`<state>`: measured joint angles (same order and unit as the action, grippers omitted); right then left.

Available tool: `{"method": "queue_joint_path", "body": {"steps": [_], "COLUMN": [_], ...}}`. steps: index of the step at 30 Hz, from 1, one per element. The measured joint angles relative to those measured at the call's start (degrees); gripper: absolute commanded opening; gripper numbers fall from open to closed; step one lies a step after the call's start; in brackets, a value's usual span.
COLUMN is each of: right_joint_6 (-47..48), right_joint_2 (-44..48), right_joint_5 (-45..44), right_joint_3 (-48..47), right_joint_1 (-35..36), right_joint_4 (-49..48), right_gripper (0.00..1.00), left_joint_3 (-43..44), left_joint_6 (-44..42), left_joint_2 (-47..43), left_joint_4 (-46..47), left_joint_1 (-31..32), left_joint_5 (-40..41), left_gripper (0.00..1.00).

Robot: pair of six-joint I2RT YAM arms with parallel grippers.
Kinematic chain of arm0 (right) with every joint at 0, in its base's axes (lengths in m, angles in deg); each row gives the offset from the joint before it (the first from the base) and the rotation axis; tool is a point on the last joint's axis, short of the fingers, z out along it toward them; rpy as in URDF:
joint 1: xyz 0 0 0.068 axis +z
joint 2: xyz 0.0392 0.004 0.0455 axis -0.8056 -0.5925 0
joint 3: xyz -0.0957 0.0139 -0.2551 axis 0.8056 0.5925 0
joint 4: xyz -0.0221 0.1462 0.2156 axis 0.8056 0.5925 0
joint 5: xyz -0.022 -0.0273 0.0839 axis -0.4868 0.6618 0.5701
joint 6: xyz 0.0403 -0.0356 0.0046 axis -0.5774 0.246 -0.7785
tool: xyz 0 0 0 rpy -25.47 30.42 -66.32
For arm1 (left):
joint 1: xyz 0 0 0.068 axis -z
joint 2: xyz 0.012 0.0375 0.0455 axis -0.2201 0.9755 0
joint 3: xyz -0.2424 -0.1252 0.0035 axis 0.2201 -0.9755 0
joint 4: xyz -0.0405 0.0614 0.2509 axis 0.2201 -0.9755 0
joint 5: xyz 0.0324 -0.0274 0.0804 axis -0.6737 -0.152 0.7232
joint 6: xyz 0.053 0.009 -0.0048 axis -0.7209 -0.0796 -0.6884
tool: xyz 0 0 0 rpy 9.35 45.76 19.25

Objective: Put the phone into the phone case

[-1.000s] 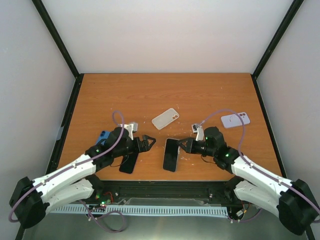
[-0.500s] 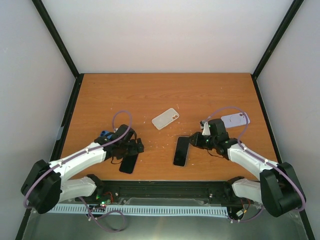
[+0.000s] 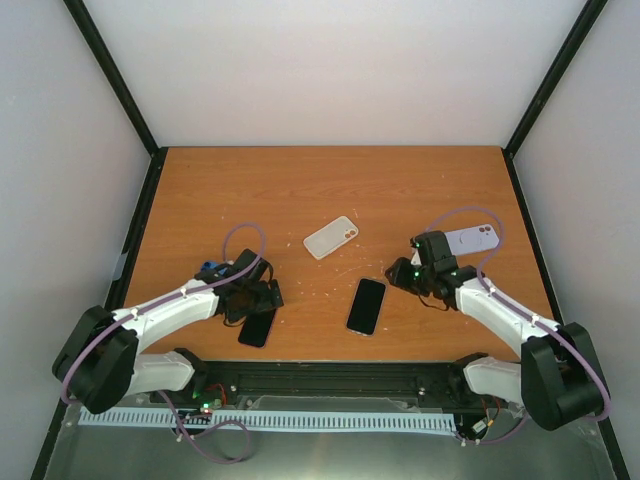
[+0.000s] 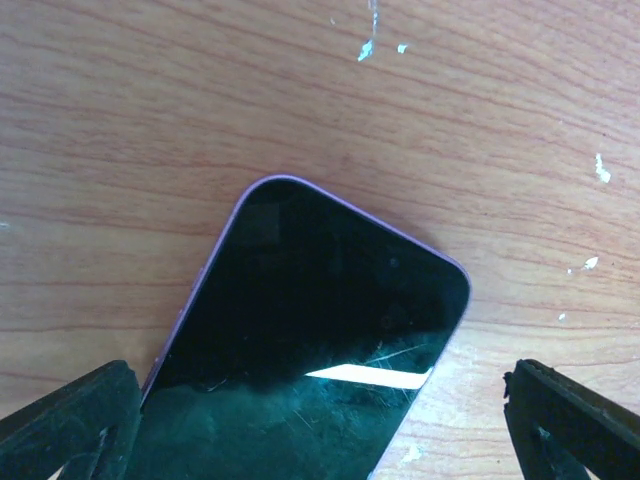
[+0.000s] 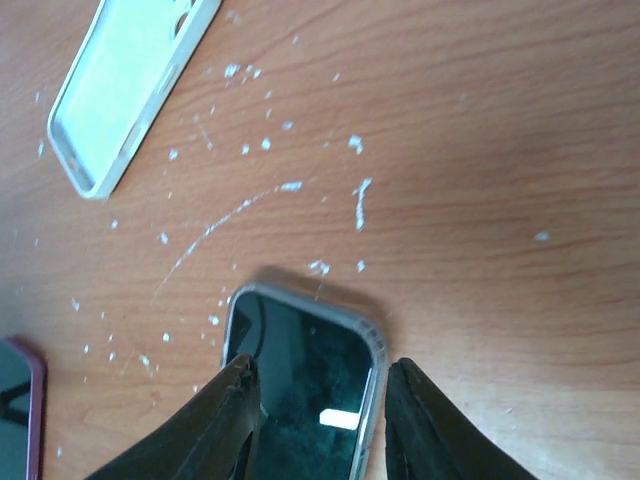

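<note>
Left gripper [image 4: 320,425]: spread wide above purple-edged phone [image 4: 310,330]
Right gripper [image 5: 320,400]: raised beside second phone [image 5: 300,375], clear of it
Progress: white case [image 3: 330,237] lay empty, nothing inserted

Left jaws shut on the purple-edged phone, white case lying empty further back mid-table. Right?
Not quite. The left gripper is not shut on the purple-edged phone: its jaws stand wide open, one on each side of the phone, as the left wrist view shows. The white case does lie empty further back mid-table.
</note>
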<state>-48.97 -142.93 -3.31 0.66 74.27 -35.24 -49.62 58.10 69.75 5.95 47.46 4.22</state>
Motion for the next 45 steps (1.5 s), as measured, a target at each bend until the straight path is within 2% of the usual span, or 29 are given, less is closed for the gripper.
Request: {"method": "queue_joint_path", "body": {"steps": [8,12,17,22,28,36,45], "right_joint_6": [-4.3,-5.0,-2.2,-4.3,-10.1,-17.2,-23.4], "right_joint_2": [-4.2,-6.2,-9.2,-13.6,-19.7,-29.5,-39.3], "right_joint_5": [-11.6,-16.5,-14.0,-10.2,-8.1,-7.4,-8.2], "right_joint_3": [-6.7,-9.4,-12.6,-15.0,-16.2,-24.1,-33.6], "right_joint_1": [-2.5,-5.7,-6.4,-6.2,-1.4,8.5,13.4], "right_joint_4": [6.1,7.0,5.4,3.0,1.0,-0.9,0.3], "right_gripper": [0.35,0.39,0.41,0.40,0.40,0.39,0.38], "left_joint_3": [-1.7,-2.1,-2.4,-2.5,-2.6,-5.1,-8.0], "left_joint_6": [1.0,1.2,1.2,1.2,2.1,6.0,8.1], "left_joint_2": [0.2,0.3,1.2,1.6,1.0,-5.6,-8.5], "left_joint_4": [3.1,5.7,9.7,11.7,11.0,7.1,7.3], "left_joint_1": [0.0,0.0,-0.1,-0.2,-0.1,-0.2,-0.2], "left_joint_5": [-2.1,-4.8,-8.7,-10.2,-7.9,-1.0,-1.0], "left_gripper": [0.99,0.96,0.97,0.97,0.99,1.00,0.99]}}
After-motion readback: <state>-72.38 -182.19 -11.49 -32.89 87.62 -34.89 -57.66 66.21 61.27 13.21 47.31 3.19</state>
